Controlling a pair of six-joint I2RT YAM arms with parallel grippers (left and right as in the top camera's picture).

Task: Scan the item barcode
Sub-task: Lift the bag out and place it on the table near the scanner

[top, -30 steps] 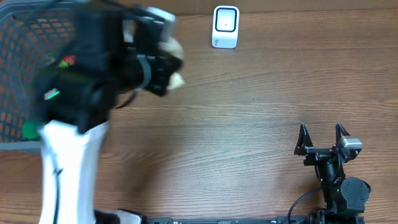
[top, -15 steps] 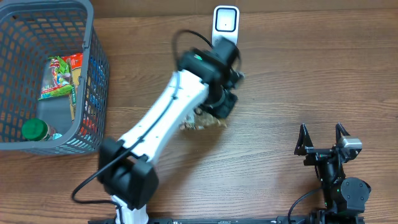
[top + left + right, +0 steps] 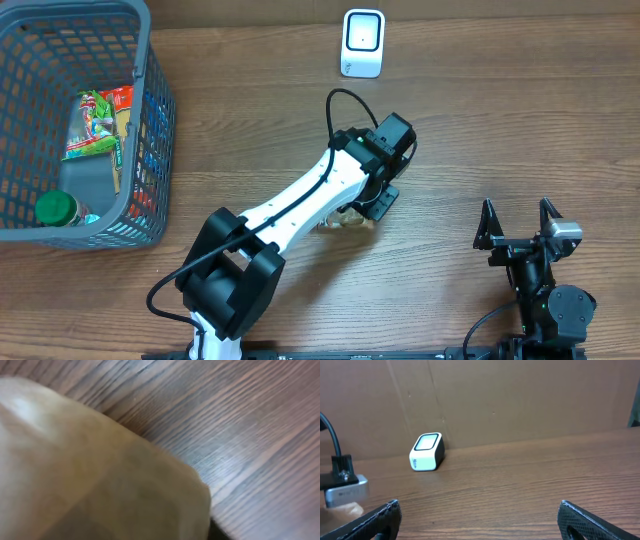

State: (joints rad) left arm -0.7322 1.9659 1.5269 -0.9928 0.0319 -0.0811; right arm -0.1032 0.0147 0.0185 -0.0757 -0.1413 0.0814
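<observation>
Surface is a brown wood-grain table (image 3: 480, 120) with the grain running across it, matte, and a soft glare patch in the left wrist view. The back of the room is a plain brown cardboard wall (image 3: 520, 395) standing right at the table's far edge, with fold lines visible. The left gripper (image 3: 375, 205) is low above the table, mid-table, sitting over the item (image 3: 345, 218), a tan, crumpled-looking packet held up off the wood right at the fingers. The left wrist camera is nearly half filled by the item's blurred tan surface (image 3: 90, 470), with bare table beyond it. Fingers aren't resolvable in either view, but they're slightly parted; I can't tell whether they touch the packet. A black cable (image 3: 335, 105) loops over that arm's wrist. The right gripper (image 3: 517, 212) is parked near the table's front edge, well apart from the item, fingers spread wide with nothing between them; both tips frame bare wood in its own camera (image 3: 482, 517). The scanner (image 3: 362, 42), a white box with a dark face, stands against the wall, ahead and left of the right fingers (image 3: 426, 452), well beyond the left fingers. A gray mesh basket (image 3: 150, 120) sits far left of both, holding a red-green snack packet (image 3: 95, 125) and a green-capped bottle (image 3: 55, 208).
</observation>
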